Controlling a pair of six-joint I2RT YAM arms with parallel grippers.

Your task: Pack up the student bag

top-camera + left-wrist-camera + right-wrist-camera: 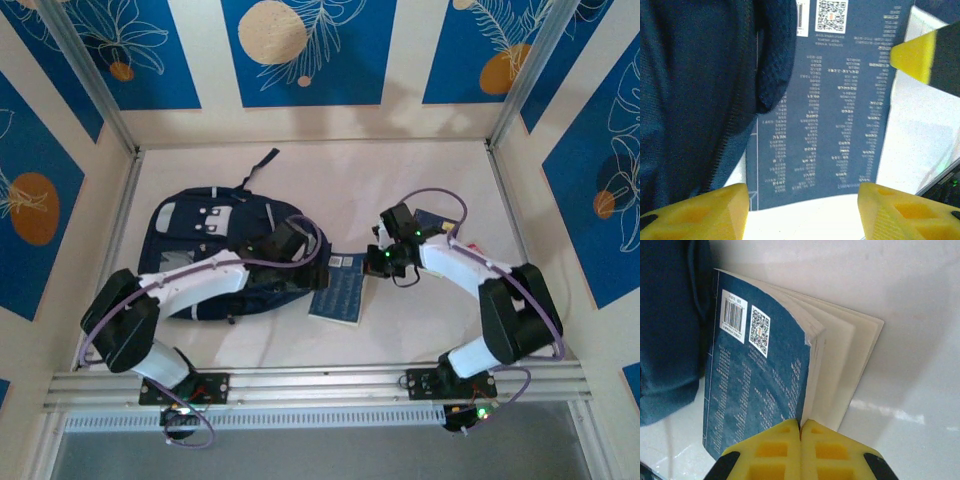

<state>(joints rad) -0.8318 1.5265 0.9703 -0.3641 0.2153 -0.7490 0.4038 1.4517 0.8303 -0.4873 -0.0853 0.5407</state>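
1. One student bag (195,228), navy with pale stripes and patches. It lies flat on the left half of the white table (300,180), with a dark strap loop trailing toward the far side. The left arm (190,280) reaches across its near right part.
2. One book (338,290) with a dark blue back cover printed in small white text, and a barcode and a QR label at its far end. It lies just right of the bag. In the left wrist view a fold of bag fabric overlaps the book's left edge. In the right wrist view the cover curls up and the cream pages fan apart beneath it.
3. One left gripper (802,215) with yellow fingers, released. The jaws stand wide apart above the book's back cover, with nothing clasped between them.
4. One right gripper (800,442) on the right arm (470,270), right of the book. It is clenched, with its yellow pads pressed flush together. The tips meet the book's edge where the lifted cover joins the pages; I cannot tell whether the cover is pinched in the seam. One of its fingers (912,57) shows at the upper right of the left wrist view.
5. One flat dark blue item (437,220), largely hidden under the right arm and not identifiable.
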